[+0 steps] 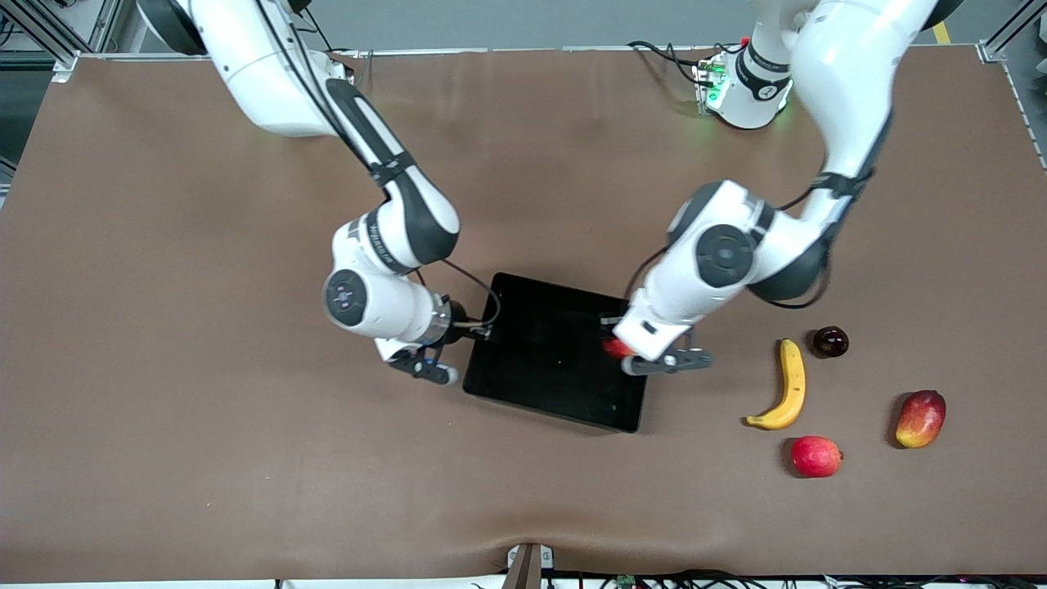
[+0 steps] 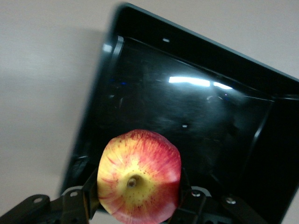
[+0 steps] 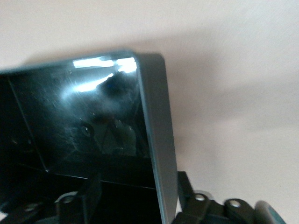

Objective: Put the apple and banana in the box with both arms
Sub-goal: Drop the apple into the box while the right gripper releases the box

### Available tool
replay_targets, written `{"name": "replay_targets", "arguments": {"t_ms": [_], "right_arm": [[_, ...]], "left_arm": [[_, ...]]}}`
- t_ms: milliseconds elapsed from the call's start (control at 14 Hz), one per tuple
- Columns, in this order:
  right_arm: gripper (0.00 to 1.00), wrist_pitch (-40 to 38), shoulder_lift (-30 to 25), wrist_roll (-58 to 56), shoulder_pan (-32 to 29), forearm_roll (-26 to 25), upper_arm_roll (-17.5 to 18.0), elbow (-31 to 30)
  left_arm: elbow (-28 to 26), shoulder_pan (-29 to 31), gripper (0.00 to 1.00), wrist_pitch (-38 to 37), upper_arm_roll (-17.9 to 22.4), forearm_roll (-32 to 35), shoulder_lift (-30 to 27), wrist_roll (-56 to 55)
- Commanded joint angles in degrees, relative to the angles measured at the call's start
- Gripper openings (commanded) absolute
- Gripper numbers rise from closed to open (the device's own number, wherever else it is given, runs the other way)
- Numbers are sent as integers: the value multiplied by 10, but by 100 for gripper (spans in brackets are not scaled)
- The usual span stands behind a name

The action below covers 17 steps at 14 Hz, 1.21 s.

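The black box (image 1: 540, 360) lies in the middle of the table. My left gripper (image 1: 628, 350) is shut on the apple (image 1: 615, 348) and holds it over the box's edge toward the left arm's end. In the left wrist view the apple (image 2: 138, 177), red with yellow streaks, sits between the fingers of the left gripper (image 2: 138, 198), above the box floor (image 2: 187, 107). My right gripper (image 1: 468, 329) is at the box's wall toward the right arm's end. In the right wrist view it (image 3: 138, 200) is open astride that wall (image 3: 159, 140). The banana (image 1: 787, 386) lies on the table toward the left arm's end.
A pinkish-red round fruit (image 1: 815, 456) lies nearer the front camera than the banana. A red-and-yellow mango-like fruit (image 1: 920, 418) and a small dark round fruit (image 1: 830, 341) lie beside the banana, toward the left arm's end. The table is brown.
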Motion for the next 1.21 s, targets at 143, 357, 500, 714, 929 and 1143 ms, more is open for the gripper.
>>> {"name": "replay_targets", "arguments": {"t_ms": [143,357,500,714,929,1143], "right_arm": [[100,-104,-70,-1,-108,0,4,3],[100,-215,-106,-5,-169,-20,3,28],[100,-270,-145,-6,-189,-101,1,36],[100,-311,-210,-16,-202,-249,1,31],[100,-386,-256,-81,-249,-256,1,24],[100,-399,-319,-252,-302,-256,1,19]], "left_arm": [[9,-16,2,46,5,94,67,-8],[8,-21,8,69,5,103,91,-7],[7,-21,30,72,5,104,104,-6],[7,-28,100,73,5,107,112,-7],[8,-26,100,69,6,110,104,-6],[9,-13,100,64,5,110,69,-4]]}}
